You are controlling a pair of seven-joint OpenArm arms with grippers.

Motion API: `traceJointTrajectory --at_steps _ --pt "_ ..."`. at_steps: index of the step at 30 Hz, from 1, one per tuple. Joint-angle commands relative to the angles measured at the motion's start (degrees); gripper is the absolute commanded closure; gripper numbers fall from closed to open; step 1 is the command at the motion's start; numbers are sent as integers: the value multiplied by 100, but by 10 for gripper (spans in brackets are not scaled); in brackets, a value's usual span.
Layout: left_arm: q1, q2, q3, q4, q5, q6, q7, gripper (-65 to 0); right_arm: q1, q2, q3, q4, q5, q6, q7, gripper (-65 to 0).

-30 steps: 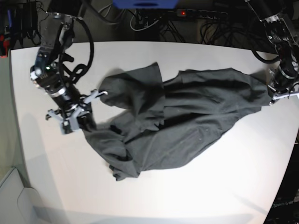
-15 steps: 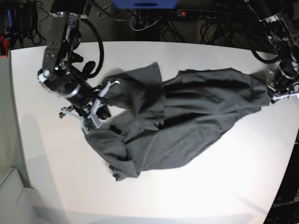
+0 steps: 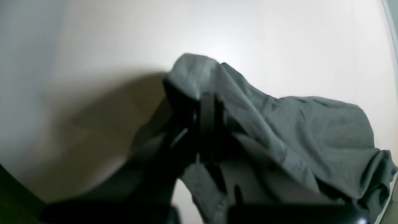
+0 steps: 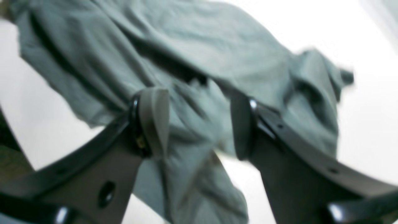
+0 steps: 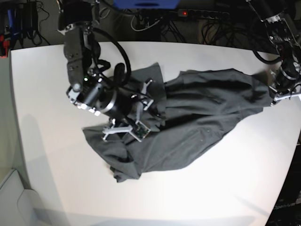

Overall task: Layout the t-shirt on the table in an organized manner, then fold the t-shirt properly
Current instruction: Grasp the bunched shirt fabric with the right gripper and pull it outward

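Note:
The dark grey t-shirt [image 5: 202,117] lies crumpled and stretched across the white table [image 5: 211,188], with folds bunched at its left half. My right gripper [image 5: 136,110] hovers over that bunched part, open. In the right wrist view its two fingers [image 4: 154,121] stand wide apart above the t-shirt [image 4: 186,46], with nothing between them. My left gripper [image 5: 278,96] is at the shirt's far right end, near the table's edge. In the left wrist view the left gripper [image 3: 206,105] is shut on a raised fold of the t-shirt [image 3: 311,130].
Cables and a power strip [image 5: 202,13] run behind the table's far edge. The table's right edge [image 5: 294,141] lies close to my left gripper. Bare white tabletop [image 5: 51,155] stretches left of the shirt and in front of it.
My right arm has swung from the shirt's left edge to above its bunched middle. Its jaws have opened. The left arm has not moved.

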Motion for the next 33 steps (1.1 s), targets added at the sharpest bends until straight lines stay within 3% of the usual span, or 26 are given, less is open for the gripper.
traceJointTrajectory --at_steps 1,6,20,27,29,33 --pt "-21 -94 -15 118 -44 -20 -53 -6 170 -15 -106 -93 73 19 96 -328" --pt "-13 -59 -42 118 -53 -20 -44 -6 619 -15 -273 -1016 73 19 113 -331" --pt "-21 29 -51 127 -53 -20 -53 -6 856 -6 -273 -1658 64 19 298 -331" --pt "-30 29 -51 127 -53 -20 -53 -6 847 205 -273 -1763 64 19 474 -321" --pt "-39 29 -51 127 -53 -20 -53 -6 847 284 -273 -1772 64 19 544 -265" --pt "-39 29 -51 127 -53 -20 -53 -6 882 346 -273 -2229 64 19 571 -57"
